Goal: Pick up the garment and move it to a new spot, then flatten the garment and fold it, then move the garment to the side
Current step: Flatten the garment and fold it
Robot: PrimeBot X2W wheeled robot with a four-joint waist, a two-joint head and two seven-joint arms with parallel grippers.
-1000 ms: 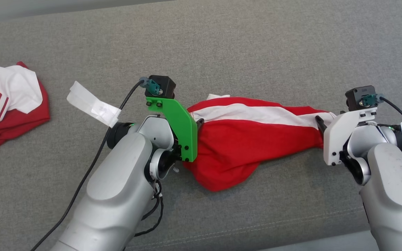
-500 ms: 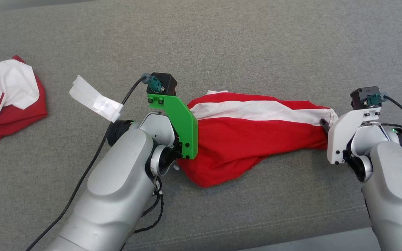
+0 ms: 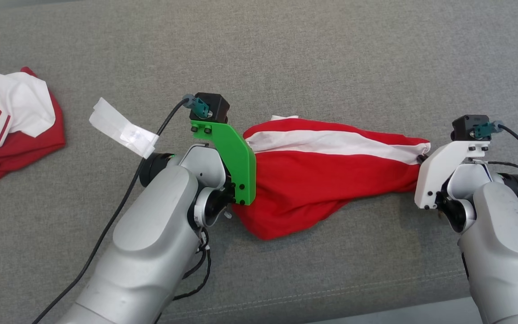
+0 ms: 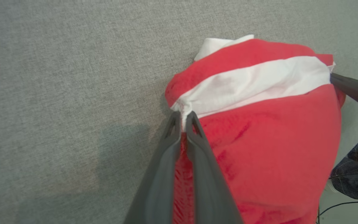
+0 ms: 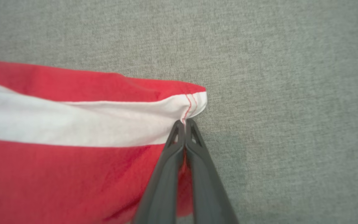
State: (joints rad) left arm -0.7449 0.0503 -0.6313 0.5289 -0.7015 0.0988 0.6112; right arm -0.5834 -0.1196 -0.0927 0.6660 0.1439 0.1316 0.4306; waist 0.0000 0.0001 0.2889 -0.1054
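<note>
Your left gripper [image 4: 183, 121] and right gripper [image 5: 184, 124], two in all, each pinching one end of the garment [image 3: 331, 180], second garment [image 3: 11, 121] cut off at left edge.

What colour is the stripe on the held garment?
White stripe on a red garment; clearest in the right wrist view.

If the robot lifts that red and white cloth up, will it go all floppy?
Probably floppy: the garment lies on the surface between the left gripper and right gripper, which pinch its ends. It looks thin, so it is likely light. Its middle would probably droop lowest.
</note>
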